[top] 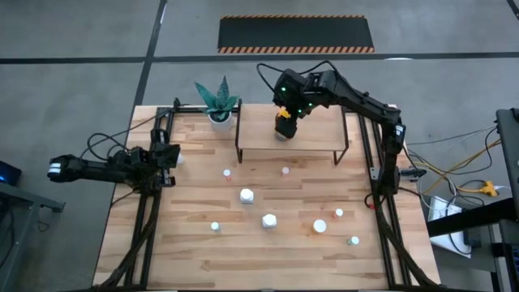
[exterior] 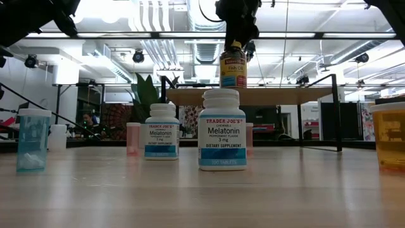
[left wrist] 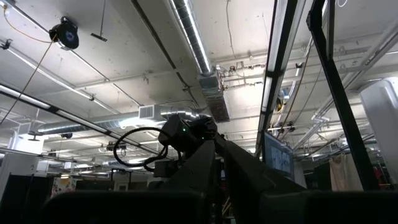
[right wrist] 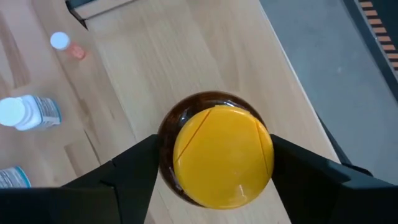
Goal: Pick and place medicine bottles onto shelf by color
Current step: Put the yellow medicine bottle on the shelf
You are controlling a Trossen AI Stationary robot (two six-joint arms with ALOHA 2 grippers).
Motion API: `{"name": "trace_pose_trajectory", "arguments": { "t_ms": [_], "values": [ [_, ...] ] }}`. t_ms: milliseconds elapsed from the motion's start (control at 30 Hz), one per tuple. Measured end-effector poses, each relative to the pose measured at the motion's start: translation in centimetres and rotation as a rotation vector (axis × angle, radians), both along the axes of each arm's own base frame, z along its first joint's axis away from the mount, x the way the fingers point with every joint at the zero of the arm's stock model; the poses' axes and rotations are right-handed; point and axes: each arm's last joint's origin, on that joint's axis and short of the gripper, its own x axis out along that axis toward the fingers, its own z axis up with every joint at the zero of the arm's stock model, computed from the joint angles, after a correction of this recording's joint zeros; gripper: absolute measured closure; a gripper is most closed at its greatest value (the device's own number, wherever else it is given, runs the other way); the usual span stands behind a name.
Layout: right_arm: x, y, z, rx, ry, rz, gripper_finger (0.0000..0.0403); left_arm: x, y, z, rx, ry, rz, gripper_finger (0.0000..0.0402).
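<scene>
While the left tool [top: 172, 154] waits — grip unclear — right tool [top: 284, 122] straddles amber bottle [right wrist: 214, 149] over shelf [top: 316, 134]

Left pincer [top: 172, 156] fingers too small to judge; orange bottle [exterior: 389, 136] cut off by edge

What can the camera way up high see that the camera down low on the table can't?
Only the high view shows the whole left gripper waiting at the table's left edge, the whole tabletop, and the bottles' coloured caps from above.

Only the low view shows the Melatonin labels on two white bottles and the room's ceiling lights.

Both show the right gripper around the amber bottle's yellow cap over the shelf, and the plant.
</scene>
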Motion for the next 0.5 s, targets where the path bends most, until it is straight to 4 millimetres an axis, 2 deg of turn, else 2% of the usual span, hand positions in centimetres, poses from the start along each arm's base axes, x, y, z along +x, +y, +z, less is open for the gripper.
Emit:
{"name": "trace_pose_trajectory", "arguments": {
  "t_ms": [300,500],
  "values": [
    [-1.3,0.4,3.0,-0.036,-0.063,0.013,0.0133,0.0,0.0,0.0,-0.001,0.0,-0.001,0.0382],
    [-3.9,1.4,4.2,-0.038,0.017,0.059,0.0182,0.0,0.0,0.0,-0.002,-0.001,-0.001,0.0382]
  ]
}}
